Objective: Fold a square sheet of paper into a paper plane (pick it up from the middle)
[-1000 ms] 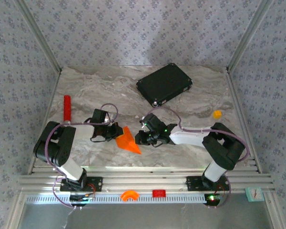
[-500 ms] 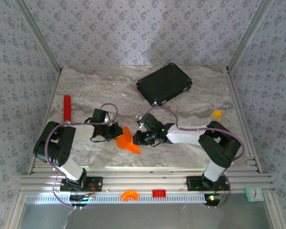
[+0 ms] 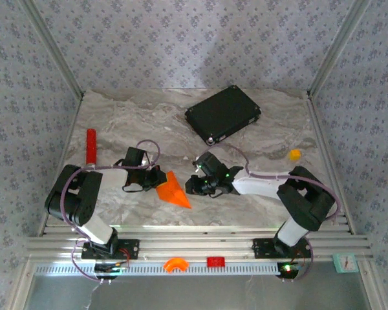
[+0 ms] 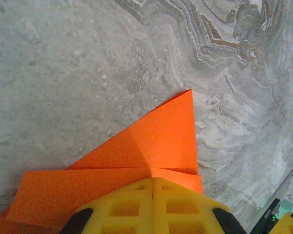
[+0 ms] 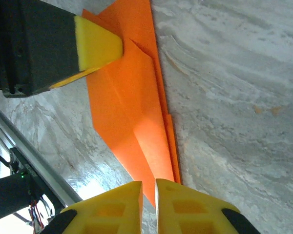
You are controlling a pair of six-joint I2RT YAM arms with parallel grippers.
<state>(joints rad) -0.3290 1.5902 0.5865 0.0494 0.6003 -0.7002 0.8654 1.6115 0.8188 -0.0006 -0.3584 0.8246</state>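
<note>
Two hands | left hand (image 4: 153, 183) pinching paper plane (image 4: 156, 141) | right hand (image 5: 149, 185) barely parted, beside plane, gripping nothing

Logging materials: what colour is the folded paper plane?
The paper plane is bright orange, clearest in the left wrist view.

Bright even light, soft shadows, glare low on the table (image 3: 246, 216).

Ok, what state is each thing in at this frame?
paper plane: folded to a point, wide end gripped.
left gripper: shut on the paper plane.
right gripper: barely open, holding nothing.
black case: closed, lying flat.
red cylinder: lying on its side.
</note>
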